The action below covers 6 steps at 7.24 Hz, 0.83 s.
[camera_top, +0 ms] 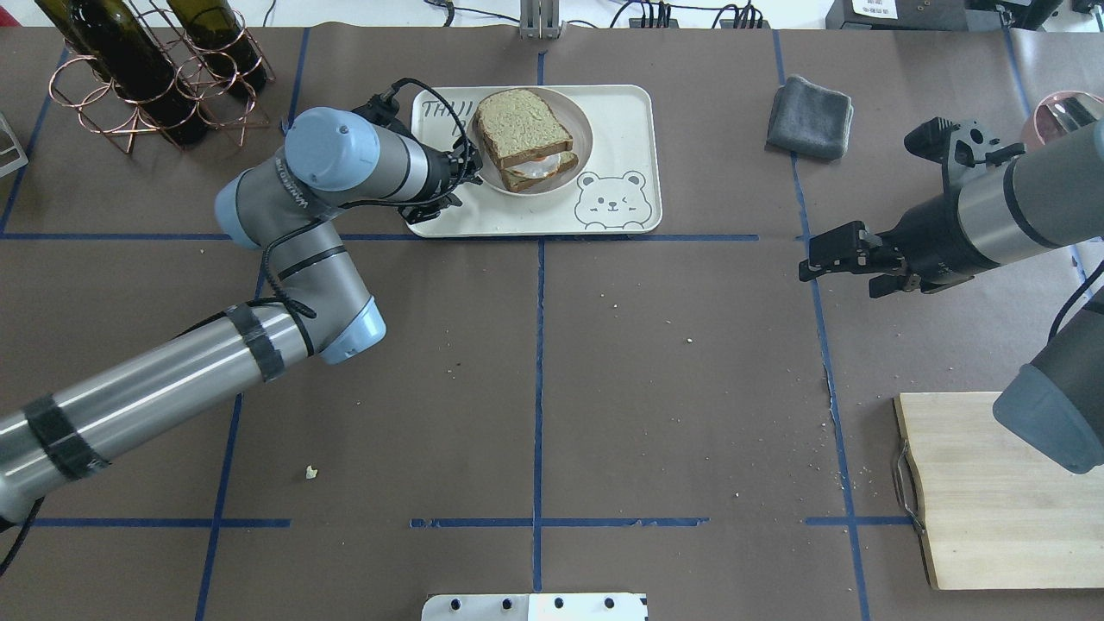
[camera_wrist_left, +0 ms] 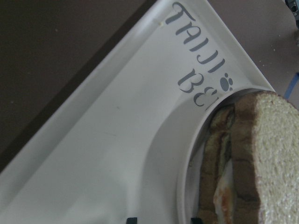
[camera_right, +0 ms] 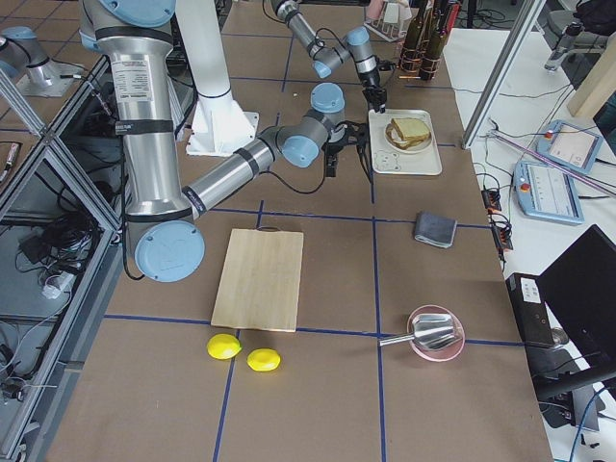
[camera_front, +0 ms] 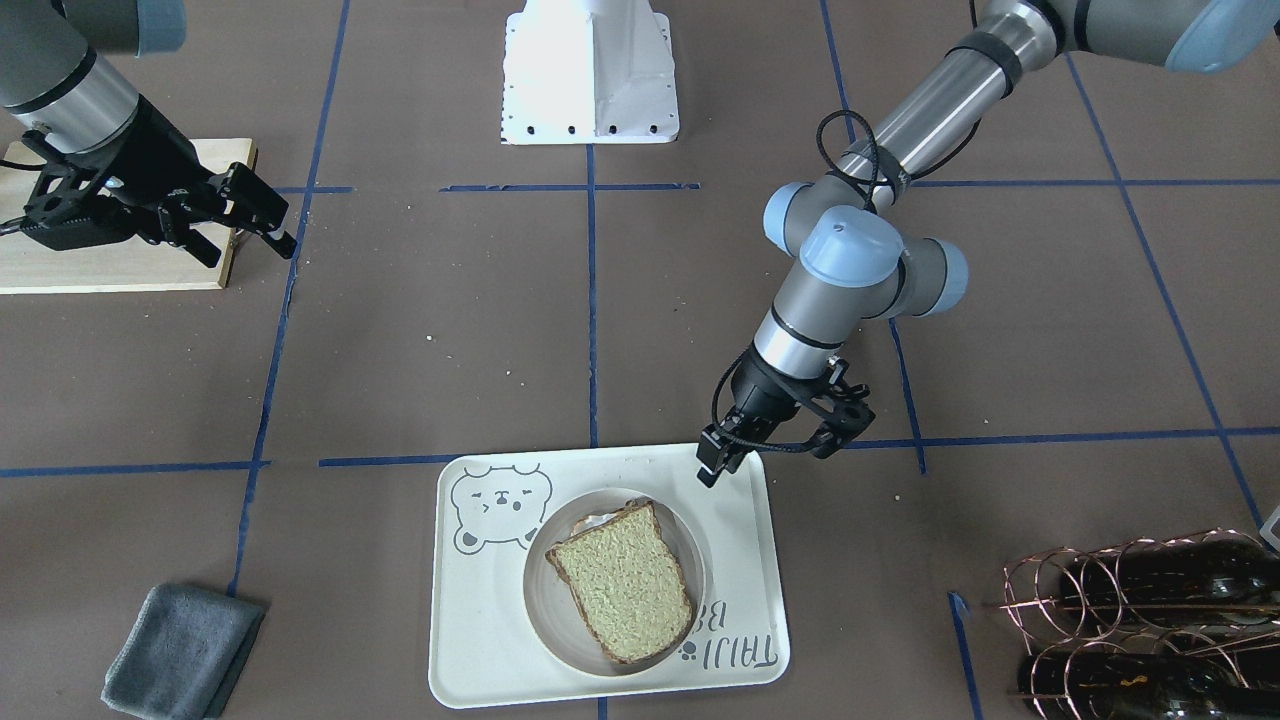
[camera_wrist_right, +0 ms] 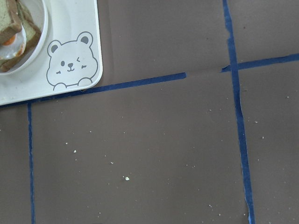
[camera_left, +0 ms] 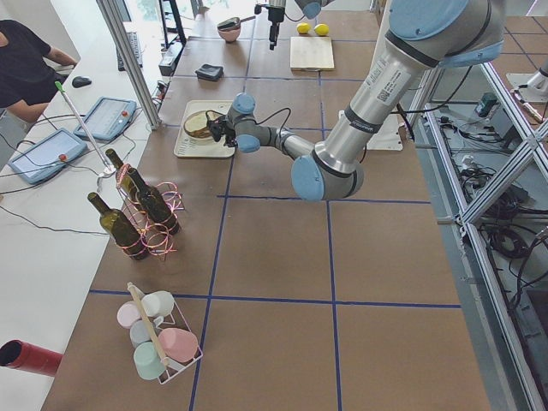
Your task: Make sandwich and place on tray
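The sandwich (camera_front: 625, 590), two slices of bread with a fried egg between them, lies on a small round white plate (camera_front: 692, 548). The plate stands on the cream bear tray (camera_front: 500, 640). The overhead view shows the sandwich (camera_top: 522, 129) on the tray (camera_top: 621, 121). My left gripper (camera_front: 770, 455) is open and empty, low over the tray's corner beside the plate. In the left wrist view its tips stand either side of the plate's rim (camera_wrist_left: 187, 186), next to the sandwich (camera_wrist_left: 266, 154). My right gripper (camera_top: 832, 276) is open and empty, far off to the tray's right.
A wooden cutting board (camera_top: 992, 500) lies under my right arm. A grey cloth (camera_top: 811, 116) lies to the tray's right. A copper rack of wine bottles (camera_top: 147, 69) stands to its left. Lemons (camera_right: 241, 351) and a pink bowl (camera_right: 433, 332) are at the right end.
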{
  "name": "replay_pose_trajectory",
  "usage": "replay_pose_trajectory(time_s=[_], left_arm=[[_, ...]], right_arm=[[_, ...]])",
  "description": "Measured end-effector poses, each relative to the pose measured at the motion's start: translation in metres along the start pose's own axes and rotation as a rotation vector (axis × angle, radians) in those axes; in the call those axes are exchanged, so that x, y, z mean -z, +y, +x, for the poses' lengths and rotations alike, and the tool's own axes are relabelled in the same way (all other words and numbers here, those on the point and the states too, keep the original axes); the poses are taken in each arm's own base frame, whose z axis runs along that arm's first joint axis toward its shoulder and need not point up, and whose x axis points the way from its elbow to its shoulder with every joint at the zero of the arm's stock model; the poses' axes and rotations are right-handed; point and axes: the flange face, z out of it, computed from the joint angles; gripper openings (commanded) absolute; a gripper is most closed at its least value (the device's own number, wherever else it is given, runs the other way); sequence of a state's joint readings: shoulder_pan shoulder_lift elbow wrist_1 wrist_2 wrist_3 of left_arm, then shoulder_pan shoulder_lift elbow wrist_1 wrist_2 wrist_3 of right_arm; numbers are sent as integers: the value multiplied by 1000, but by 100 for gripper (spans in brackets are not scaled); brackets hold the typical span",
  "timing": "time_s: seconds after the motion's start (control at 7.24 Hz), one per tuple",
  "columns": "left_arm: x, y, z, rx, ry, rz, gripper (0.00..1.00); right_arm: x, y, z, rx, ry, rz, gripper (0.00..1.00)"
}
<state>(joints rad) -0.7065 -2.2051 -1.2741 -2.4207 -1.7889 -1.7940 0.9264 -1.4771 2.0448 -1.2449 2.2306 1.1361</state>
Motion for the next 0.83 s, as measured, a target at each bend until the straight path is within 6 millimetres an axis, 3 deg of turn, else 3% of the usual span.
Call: replay_pose_trajectory(time_s=[0.28, 0.55, 0.83], left_arm=[[58, -25, -80, -234, -21, -33, 47], [131, -65, -193, -509, -108, -48, 48], [223, -125, -297, -751, -189, -92, 49]], right_arm=[[38, -33, 53, 77, 48, 7, 100], [83, -60, 114, 165, 118, -7, 100], [107, -70, 171, 240, 195, -67, 100]])
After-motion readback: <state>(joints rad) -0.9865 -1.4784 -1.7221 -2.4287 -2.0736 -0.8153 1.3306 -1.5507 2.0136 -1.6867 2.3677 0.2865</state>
